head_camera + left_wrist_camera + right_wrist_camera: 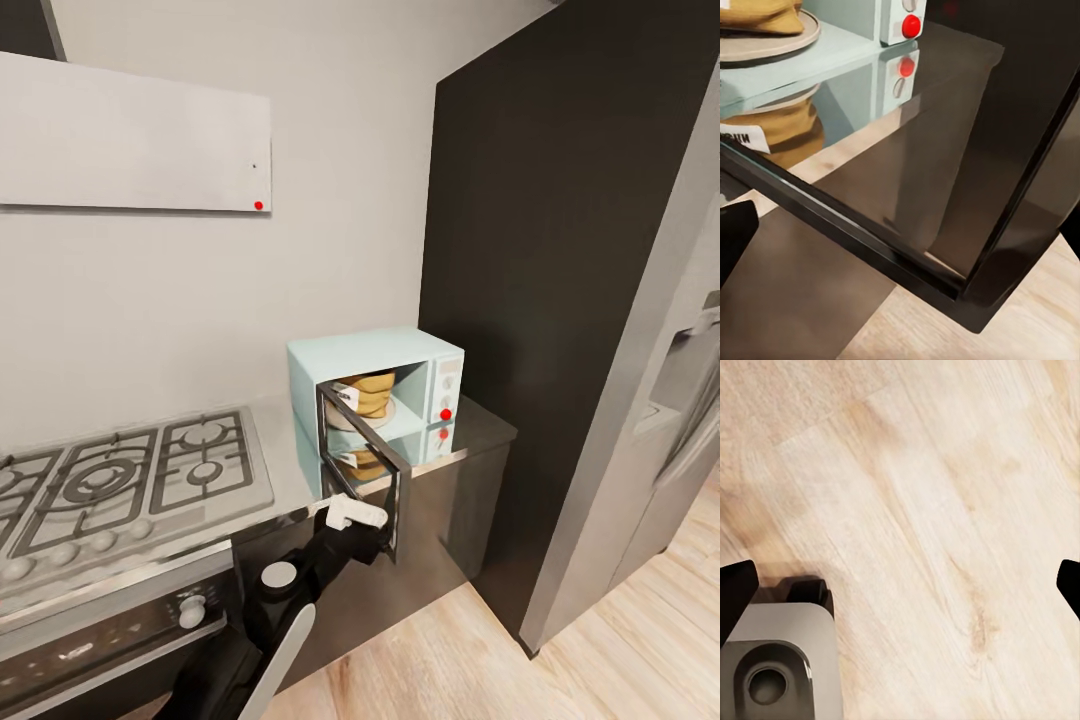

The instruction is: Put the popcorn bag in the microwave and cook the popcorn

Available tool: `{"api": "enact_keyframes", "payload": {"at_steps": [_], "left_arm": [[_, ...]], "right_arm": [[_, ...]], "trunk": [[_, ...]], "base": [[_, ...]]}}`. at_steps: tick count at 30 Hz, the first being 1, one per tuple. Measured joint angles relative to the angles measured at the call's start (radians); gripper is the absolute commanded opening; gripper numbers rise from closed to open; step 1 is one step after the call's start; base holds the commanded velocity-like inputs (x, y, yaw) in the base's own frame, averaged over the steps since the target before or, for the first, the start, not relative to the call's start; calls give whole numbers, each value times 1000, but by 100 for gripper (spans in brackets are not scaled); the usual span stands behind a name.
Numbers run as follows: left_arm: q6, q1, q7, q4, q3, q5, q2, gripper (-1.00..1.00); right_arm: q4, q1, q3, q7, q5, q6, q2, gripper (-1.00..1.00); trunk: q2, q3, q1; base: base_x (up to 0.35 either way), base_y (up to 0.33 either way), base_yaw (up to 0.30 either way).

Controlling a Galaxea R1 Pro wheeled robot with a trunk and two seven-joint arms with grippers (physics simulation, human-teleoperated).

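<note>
The pale mint microwave (400, 365) stands on the steel countertop (283, 445) with its dark glass door (362, 462) swung wide open. Inside, the mustard-tan popcorn bag (368, 392) sits on the turntable; in the left wrist view the popcorn bag (761, 15) appears beyond the door (945, 150), mirrored in the worktop. The popcorn itself is hidden. My left gripper (356, 516) is at the door's lower outer edge, open, one black fingertip (735, 232) showing. My right gripper (900, 585) hangs open over the wooden floor with nothing between its fingers.
A gas hob (110, 480) lies left of the microwave, with a black built-in oven (110, 630) below it. A tall dark cabinet (540, 250) and a steel fridge (680, 400) stand to the right. Light wood floor (560, 660) lies in front.
</note>
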Motion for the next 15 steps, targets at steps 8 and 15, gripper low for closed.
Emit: {"api": "enact_keyframes", "payload": {"at_steps": [8,15], "left_arm": [[-37,1,-2,8,4,7,4,100],[-49,1,0,12,2,30,10,100]], "right_arm": [[0,0,0,-11,3,1,4,100],[0,6,0,-11,6,0,3,100]], "trunk": [[0,0,0],[0,0,0]], "base": [[0,0,0],[0,0,0]]}}
